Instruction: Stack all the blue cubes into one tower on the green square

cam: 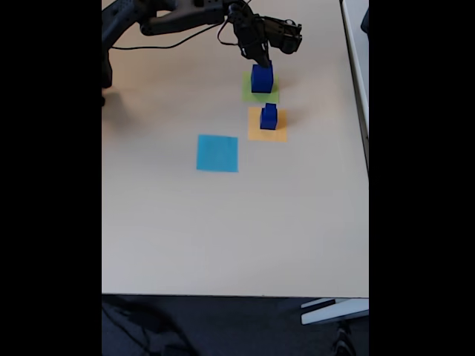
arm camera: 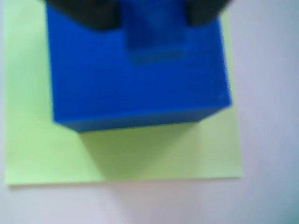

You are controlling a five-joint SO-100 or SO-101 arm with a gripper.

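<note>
In the wrist view, a large blue cube (arm camera: 140,70) fills most of the upper half, sitting on the green square (arm camera: 56,154), whose pale yellow-green paper shows along the left side, beneath the cube's near face and in a narrow strip to the right; the cube's shadow falls on the paper in front of it. The picture is blurred. At the top edge two dark shapes, parts of the gripper (arm camera: 154,18), sit to either side of a smaller blue form held between them above the large one; it looks like a second cube, though the blur makes this uncertain. Around the paper lies the pale desk (arm camera: 271,140). In the fixed view, the desk (cam: 223,237) is a long beige surface and the dark arm (cam: 178,18) reaches in from the far left corner, its gripper (cam: 261,61) hanging directly over the blue cube (cam: 261,78) that stands on the green square (cam: 249,93), near the desk's far edge and toward its right side. The fingers appear to meet the cube's top, and the jaws are nearly closed, gripping the smaller blue form. Just nearer than the green square lies an orange square (cam: 278,132) carrying a small stack of blue cubes (cam: 269,117). A light blue square (cam: 217,153) lies bare toward the desk's middle, apart from the other two.
</note>
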